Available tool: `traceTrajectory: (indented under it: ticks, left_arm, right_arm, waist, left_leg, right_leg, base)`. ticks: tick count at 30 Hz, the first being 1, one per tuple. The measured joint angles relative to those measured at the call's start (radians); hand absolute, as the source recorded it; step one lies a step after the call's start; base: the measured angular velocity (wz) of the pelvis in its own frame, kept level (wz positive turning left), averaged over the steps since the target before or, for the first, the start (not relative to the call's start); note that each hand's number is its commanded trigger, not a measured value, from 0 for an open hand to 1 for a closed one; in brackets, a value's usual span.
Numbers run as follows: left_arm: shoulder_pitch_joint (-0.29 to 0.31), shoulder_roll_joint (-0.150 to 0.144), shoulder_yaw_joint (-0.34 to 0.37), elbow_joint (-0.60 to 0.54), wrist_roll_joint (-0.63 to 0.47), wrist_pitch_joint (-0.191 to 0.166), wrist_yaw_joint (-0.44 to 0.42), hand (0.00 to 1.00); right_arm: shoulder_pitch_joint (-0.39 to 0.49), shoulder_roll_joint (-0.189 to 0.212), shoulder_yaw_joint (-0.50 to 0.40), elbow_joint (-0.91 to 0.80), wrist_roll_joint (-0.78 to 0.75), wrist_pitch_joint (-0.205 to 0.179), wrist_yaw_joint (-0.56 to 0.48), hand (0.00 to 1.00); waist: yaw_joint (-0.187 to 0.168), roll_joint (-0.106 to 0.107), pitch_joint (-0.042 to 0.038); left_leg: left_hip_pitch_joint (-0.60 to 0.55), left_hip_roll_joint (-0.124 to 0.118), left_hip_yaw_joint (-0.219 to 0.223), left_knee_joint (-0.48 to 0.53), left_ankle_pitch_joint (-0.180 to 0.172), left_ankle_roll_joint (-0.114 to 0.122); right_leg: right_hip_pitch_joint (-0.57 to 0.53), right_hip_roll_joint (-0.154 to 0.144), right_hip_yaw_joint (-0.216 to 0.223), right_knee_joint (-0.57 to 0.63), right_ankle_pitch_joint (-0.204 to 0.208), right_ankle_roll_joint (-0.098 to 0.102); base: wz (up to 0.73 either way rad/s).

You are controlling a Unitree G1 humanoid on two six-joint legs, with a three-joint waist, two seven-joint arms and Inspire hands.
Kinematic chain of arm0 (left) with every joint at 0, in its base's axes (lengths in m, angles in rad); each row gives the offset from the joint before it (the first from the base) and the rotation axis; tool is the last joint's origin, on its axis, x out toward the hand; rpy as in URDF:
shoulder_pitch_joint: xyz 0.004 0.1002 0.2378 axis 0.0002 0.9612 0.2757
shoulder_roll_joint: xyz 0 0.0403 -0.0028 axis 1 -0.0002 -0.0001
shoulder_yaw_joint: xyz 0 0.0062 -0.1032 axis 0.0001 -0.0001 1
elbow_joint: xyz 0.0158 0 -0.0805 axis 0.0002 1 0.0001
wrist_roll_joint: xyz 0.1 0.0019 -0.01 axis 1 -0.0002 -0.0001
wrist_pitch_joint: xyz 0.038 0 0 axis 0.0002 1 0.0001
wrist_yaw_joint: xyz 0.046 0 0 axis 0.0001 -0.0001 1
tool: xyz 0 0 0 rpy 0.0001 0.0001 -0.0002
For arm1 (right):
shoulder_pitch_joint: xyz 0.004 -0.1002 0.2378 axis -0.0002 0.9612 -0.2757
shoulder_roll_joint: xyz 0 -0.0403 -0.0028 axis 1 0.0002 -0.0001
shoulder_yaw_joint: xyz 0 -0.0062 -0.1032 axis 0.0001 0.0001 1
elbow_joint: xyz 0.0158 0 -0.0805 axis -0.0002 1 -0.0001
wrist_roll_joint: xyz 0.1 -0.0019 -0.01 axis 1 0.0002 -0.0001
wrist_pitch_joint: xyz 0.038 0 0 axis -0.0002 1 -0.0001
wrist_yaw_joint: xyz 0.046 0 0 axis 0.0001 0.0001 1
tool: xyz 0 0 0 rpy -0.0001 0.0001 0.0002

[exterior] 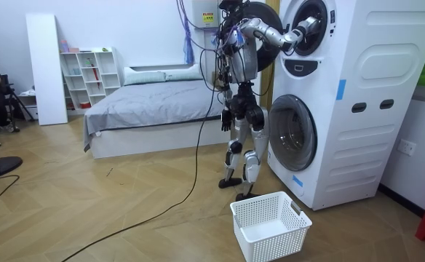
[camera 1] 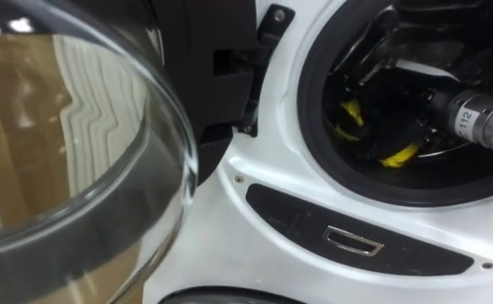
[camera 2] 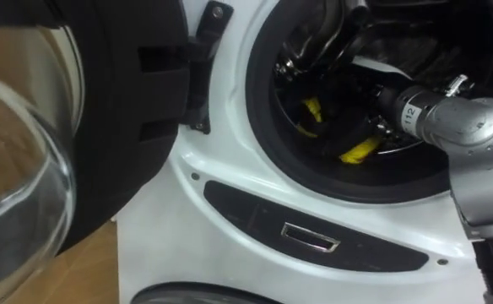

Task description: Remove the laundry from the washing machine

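Yellow patches on my black right hand show in the dark upper drum of the washing machine, at the upper right of both eye views. The right hand reaches into the drum; I cannot tell whether its fingers are wide, narrow or holding cloth. The glass door stands open at the left. In the room view the left hand hangs by the hip, and a white basket sits on the floor below.
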Motion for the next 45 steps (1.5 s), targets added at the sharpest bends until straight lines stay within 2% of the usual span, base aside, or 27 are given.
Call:
traceTrajectory:
  ticks: [5,8,13,16,19,20,23,27,28,29,36,37,39,42,43,45]
  left_arm:
    - [0.0,-0.001,-0.039,0.001,0.003,-0.001,0.006,0.0]
    - [0.001,-0.004,-0.039,0.0,0.003,-0.002,0.021,0.0]
    - [0.001,-0.012,-0.039,0.0,0.003,-0.011,0.035,0.0]
    - [0.002,-0.03,-0.039,0.001,0.003,-0.029,0.04,0.0]
    - [0.01,-0.037,-0.044,0.004,0.002,-0.062,0.058,0.0]
    - [0.018,-0.039,-0.041,0.003,0.002,-0.072,0.068,0.0]
    - [0.032,-0.045,-0.014,0.006,0.001,-0.092,0.076,0.0]
    - [0.042,-0.046,0.012,0.024,-0.024,-0.124,0.077,0.0]
    - [0.044,-0.047,0.024,0.03,-0.038,-0.139,0.076,0.0]
    - [0.045,-0.048,0.03,0.042,-0.038,-0.15,0.075,0.0]
    - [0.079,-0.047,0.061,0.049,-0.037,-0.185,0.074,0.0]
    - [0.087,-0.048,0.069,0.049,-0.037,-0.19,0.075,0.0]
    - [0.099,-0.051,0.07,0.049,-0.037,-0.196,0.074,0.0]
    - [0.111,-0.06,0.068,0.06,-0.038,-0.206,0.074,0.0]
    - [0.117,-0.063,0.068,0.071,-0.038,-0.218,0.072,0.0]
    - [0.121,-0.064,0.067,0.087,-0.039,-0.231,0.07,0.0]
  right_arm:
    - [0.026,0.0,0.035,-0.088,-0.054,-0.001,0.02,1.0]
    - [0.036,0.0,0.051,-0.155,-0.084,0.004,-0.002,1.0]
    - [0.086,-0.001,0.043,-0.315,-0.139,0.001,-0.006,1.0]
    - [0.092,0.0,0.044,-0.388,-0.16,0.004,0.003,1.0]
    - [0.097,0.0,0.046,-0.471,-0.184,0.009,0.014,1.0]
    - [0.103,0.0,0.044,-0.516,-0.189,0.009,0.014,1.0]
    - [0.141,0.002,0.045,-0.625,-0.183,0.0,0.016,1.0]
    - [0.153,0.002,0.042,-0.672,-0.149,-0.001,0.016,1.0]
    - [0.161,0.002,0.038,-0.696,-0.127,-0.001,0.017,1.0]
    - [0.174,0.002,0.03,-0.724,-0.118,-0.01,0.017,1.0]
    - [0.217,0.001,-0.004,-0.871,-0.032,-0.079,0.027,1.0]
    - [0.221,0.001,-0.008,-0.891,-0.017,-0.089,0.027,1.0]
    - [0.23,0.001,-0.036,-0.914,0.013,-0.111,0.026,1.0]
    - [0.269,0.001,-0.118,-0.941,0.082,-0.148,0.015,1.0]
    - [0.277,0.001,-0.134,-0.941,0.107,-0.164,0.0,1.0]
    - [0.307,0.001,-0.164,-0.944,0.134,-0.194,-0.019,1.0]
  waist:
    - [-0.001,0.009,0.0021]
    - [0.002,0.01,0.0018]
    - [-0.007,0.017,-0.0001]
    - [-0.013,0.034,-0.0032]
    - [-0.04,0.041,-0.0002]
    - [-0.054,0.041,-0.0009]
    - [-0.057,0.037,-0.0041]
    - [-0.069,0.04,-0.0033]
    - [-0.083,0.036,-0.0058]
    - [-0.09,0.038,-0.0046]
    - [-0.142,0.034,-0.0096]
    - [-0.148,0.035,-0.0101]
    - [-0.164,0.039,-0.0114]
    - [-0.181,0.054,-0.0181]
    - [-0.194,0.061,-0.0189]
    - [-0.196,0.069,-0.0169]
  left_leg:
    - [0.004,0.0,0.009,-0.002,0.001,-0.001]
    - [0.002,0.003,0.03,-0.009,0.003,-0.004]
    - [-0.02,0.006,0.051,-0.01,0.004,-0.004]
    - [-0.019,0.005,0.057,-0.016,0.004,-0.003]
    - [-0.02,0.006,0.057,-0.025,0.004,-0.003]
    - [-0.023,0.006,0.063,-0.026,0.004,-0.003]
    - [-0.024,0.009,0.089,-0.026,0.004,-0.003]
    - [-0.013,0.009,0.109,-0.027,0.004,-0.003]
    - [-0.014,0.009,0.109,-0.027,0.004,-0.003]
    - [-0.014,0.009,0.11,-0.027,0.004,-0.003]
    - [-0.02,0.015,0.121,-0.034,0.003,-0.004]
    - [-0.016,0.018,0.135,-0.034,0.003,-0.005]
    - [-0.015,0.019,0.14,-0.034,0.002,-0.006]
    - [-0.009,0.019,0.149,-0.035,0.002,-0.006]
    - [-0.004,0.019,0.152,-0.035,0.002,-0.006]
    - [0.008,0.021,0.166,-0.044,0.002,-0.006]
  right_leg:
    - [-0.003,0.004,0.021,0.004,0.002,-0.002]
    - [-0.021,0.008,0.045,0.013,0.003,-0.004]
    - [-0.053,0.011,0.053,0.016,0.005,-0.005]
    - [-0.061,0.01,0.053,0.018,0.005,-0.005]
    - [-0.066,0.011,0.054,0.016,0.004,-0.003]
    - [-0.07,0.011,0.058,0.016,0.004,-0.003]
    - [-0.081,0.011,0.086,0.016,0.004,-0.003]
    - [-0.079,0.014,0.107,0.015,0.004,-0.003]
    - [-0.079,0.013,0.106,0.015,0.004,-0.002]
    - [-0.08,0.014,0.108,0.015,0.004,-0.002]
    - [-0.093,0.026,0.121,0.016,0.008,-0.005]
    - [-0.093,0.027,0.131,0.016,0.01,-0.007]
    - [-0.093,0.028,0.133,0.016,0.012,-0.008]
    - [-0.092,0.029,0.142,0.017,0.016,-0.007]
    - [-0.089,0.029,0.146,0.017,0.016,-0.007]
    - [-0.087,0.033,0.16,0.018,0.017,-0.007]
  base:
    - [-0.05]
    - [-0.21]
    - [-0.13]
    - [-0.07]
    - [0.0]
    - [-0.03]
    - [-0.23]
    - [-0.17]
    - [0.0]
    - [0.0]
    - [-0.05]
    - [-0.19]
    - [-0.11]
    - [-0.09]
    - [-0.16]
    - [-0.19]
